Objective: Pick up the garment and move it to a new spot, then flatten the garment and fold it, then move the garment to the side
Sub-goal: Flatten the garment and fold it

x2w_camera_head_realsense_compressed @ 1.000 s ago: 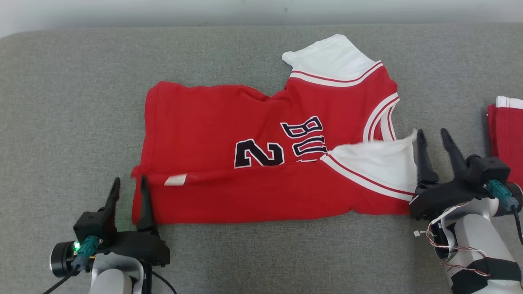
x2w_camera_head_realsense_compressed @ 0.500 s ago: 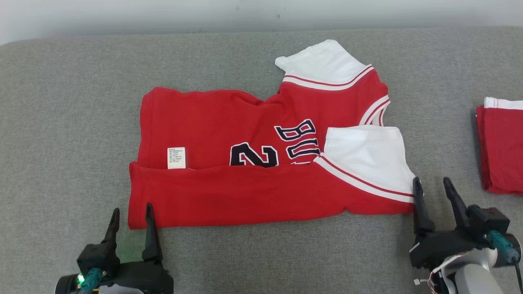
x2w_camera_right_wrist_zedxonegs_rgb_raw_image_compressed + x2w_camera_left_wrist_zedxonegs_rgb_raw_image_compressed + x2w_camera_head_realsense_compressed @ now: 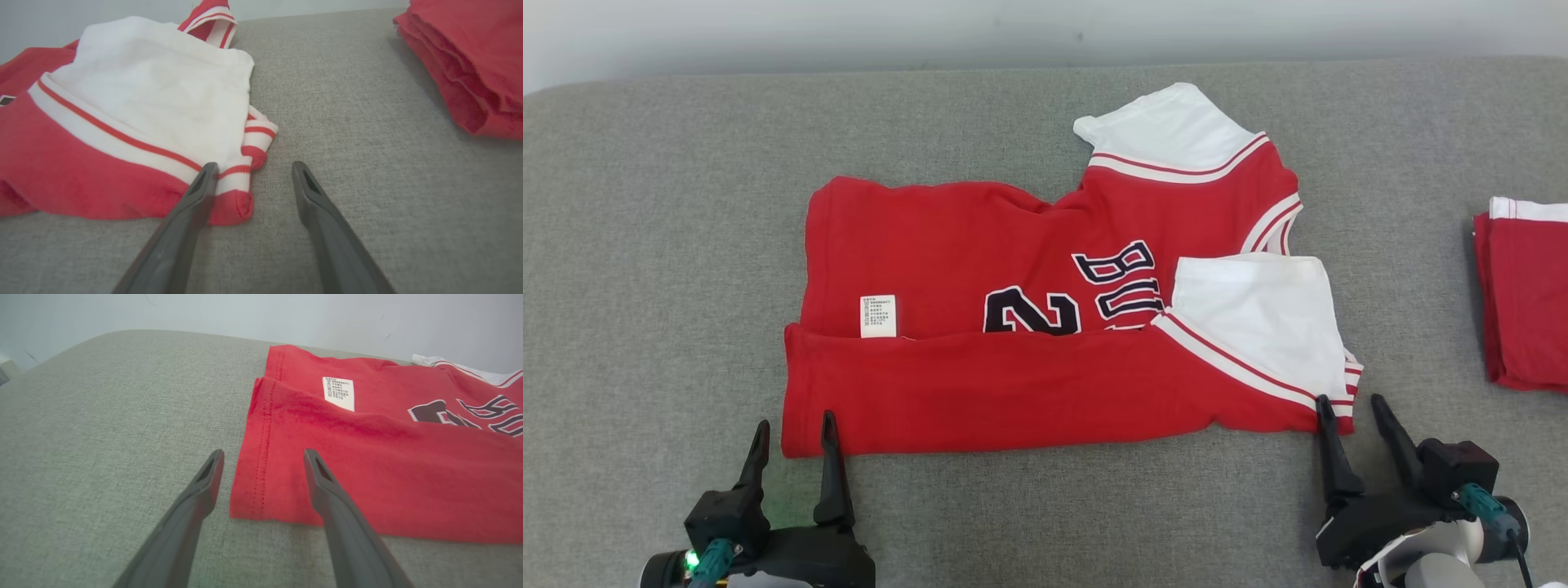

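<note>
Since the grey counter (image 3: 670, 204) carries the red garment (image 3: 1045, 384) at its middle with the near long edge folded over, we judge the near side comes next: grip both near corners evenly and lay them level. The left end effector (image 3: 795, 425) at the garment's near hem corner and the right end effector (image 3: 1349, 400) at its near shoulder corner stand apart, empty. Right of the garment, a red pile (image 3: 1523, 294) is cut off; the care label (image 3: 878, 316) print is unreadable.

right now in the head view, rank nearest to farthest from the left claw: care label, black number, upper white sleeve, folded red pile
1. care label, just beyond the left claw
2. black number, mid-shirt
3. upper white sleeve, far side
4. folded red pile, right edge
</note>
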Motion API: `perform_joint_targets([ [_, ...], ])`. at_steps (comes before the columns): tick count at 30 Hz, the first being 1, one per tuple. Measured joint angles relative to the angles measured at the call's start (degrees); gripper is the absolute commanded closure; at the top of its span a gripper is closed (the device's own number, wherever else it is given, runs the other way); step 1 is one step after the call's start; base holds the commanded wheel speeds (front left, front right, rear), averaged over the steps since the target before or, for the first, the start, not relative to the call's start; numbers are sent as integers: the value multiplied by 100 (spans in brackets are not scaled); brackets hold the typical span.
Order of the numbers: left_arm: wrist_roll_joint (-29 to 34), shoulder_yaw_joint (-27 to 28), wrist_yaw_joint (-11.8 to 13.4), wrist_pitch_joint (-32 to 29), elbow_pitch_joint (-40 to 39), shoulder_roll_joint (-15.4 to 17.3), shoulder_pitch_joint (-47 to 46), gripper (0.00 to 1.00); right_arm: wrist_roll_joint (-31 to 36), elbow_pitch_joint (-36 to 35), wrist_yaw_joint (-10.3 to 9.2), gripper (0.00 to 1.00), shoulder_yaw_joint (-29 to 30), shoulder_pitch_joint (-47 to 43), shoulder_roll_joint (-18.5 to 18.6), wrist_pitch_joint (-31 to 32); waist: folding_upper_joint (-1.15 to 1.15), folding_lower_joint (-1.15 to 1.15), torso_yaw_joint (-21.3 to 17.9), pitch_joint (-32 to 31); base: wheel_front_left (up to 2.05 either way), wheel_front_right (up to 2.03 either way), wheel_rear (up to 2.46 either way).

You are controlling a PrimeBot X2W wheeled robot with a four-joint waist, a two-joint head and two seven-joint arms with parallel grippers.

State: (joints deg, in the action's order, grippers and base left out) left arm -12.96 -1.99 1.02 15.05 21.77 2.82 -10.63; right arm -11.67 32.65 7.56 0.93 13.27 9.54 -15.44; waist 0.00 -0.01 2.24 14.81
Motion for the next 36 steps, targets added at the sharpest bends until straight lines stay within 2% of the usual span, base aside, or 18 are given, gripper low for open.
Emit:
perform_joint_targets([
  [1,0,2,0,1,7,0,-1,0,-27,51,0,99,-54,40,19,-4,0,0,6,-1,0,0,0],
  [10,-1,19,-1,1,210,0,-31,0,-174,-18,5,100,-92,177,127,8,0,0,22,59,0,0,0],
  [22,-146,46,41,24,910,3,-350,0,-240,-253,4,100,-188,196,186,25,0,1,-82,184,0,0,0],
  [23,-147,45,41,24,964,8,-396,24,-246,-268,4,100,-189,196,191,25,0,1,-92,193,0,0,0],
  [24,-172,45,12,30,1055,9,-436,55,-246,-282,4,100,-190,197,200,26,0,1,-101,201,0,0,0],
  [25,-193,46,-3,45,1117,13,-477,100,-246,-300,4,100,-189,197,209,27,0,0,-110,206,0,0,0],
  [28,-246,13,-144,49,1270,23,-597,100,-253,-355,4,100,-174,197,212,31,0,0,-122,212,0,0,0],
  [36,-309,80,-211,22,1272,0,-531,100,-244,-387,1,100,-46,135,116,31,1,1,-116,4,0,0,0],
])
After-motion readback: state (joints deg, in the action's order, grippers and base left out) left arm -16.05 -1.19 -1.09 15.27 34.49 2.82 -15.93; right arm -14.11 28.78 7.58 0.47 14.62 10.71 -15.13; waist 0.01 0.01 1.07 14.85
